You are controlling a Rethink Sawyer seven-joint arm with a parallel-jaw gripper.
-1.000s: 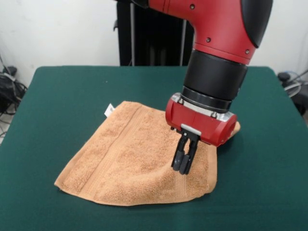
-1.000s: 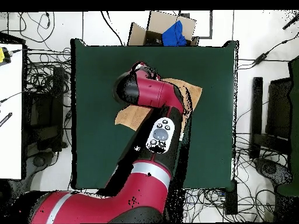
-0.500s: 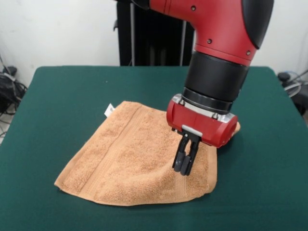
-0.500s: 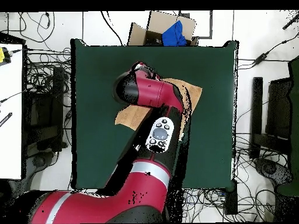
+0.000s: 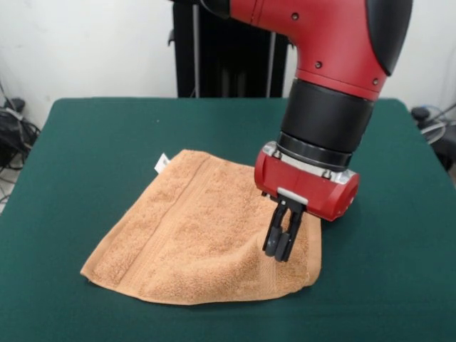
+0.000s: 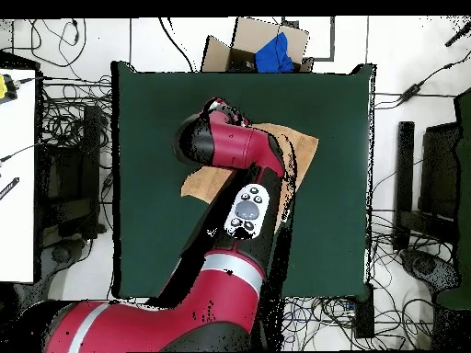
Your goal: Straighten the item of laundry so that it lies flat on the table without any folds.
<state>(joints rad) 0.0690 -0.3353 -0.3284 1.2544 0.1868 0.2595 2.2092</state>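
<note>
Your wide rectangular table with its dark green felt top (image 5: 107, 142) fills the front view. On it, a little left of centre and toward the near edge, lies the light orange-tan terry-cloth towel (image 5: 192, 235). It is roughly flat but skewed, with a woven band along its left side and a small white tag (image 5: 162, 163) at its far left corner. Your red and black arm (image 5: 328, 92) comes down over the towel's right side. Its black gripper (image 5: 280, 251) has the fingers drawn nearly together, above a raised pucker of cloth near the right edge. You appear to be empty-handed, partway through flattening. Next, you would likely need to open the fingers, go down and grip the towel, draw that fold outward to the right, low and gently, then let go.
</note>
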